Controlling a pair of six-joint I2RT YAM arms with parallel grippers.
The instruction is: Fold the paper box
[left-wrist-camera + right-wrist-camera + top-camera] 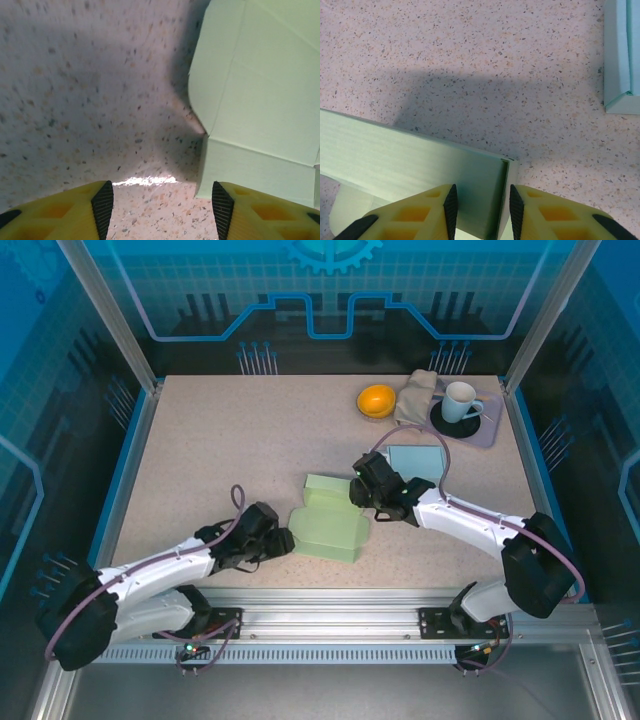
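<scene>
Paper box (330, 525), centre of tabletop (220, 460): judged light, thin card (creases readily). Right pincer (481, 202) is part open at its upright wall; left pincer (162, 200) gapes empty just beside the left flap. Best held at wall edges near fold lines.

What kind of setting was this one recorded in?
Probably a lab robot test cell: aluminium frame posts with blue printed panels enclose a speckled table holding a green paper box.

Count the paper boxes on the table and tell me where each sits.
2. The green box, partly folded, sits mid-table toward the near edge. The light blue box lies flat behind it to the right, nearer the mug. No others seem hidden.
</scene>
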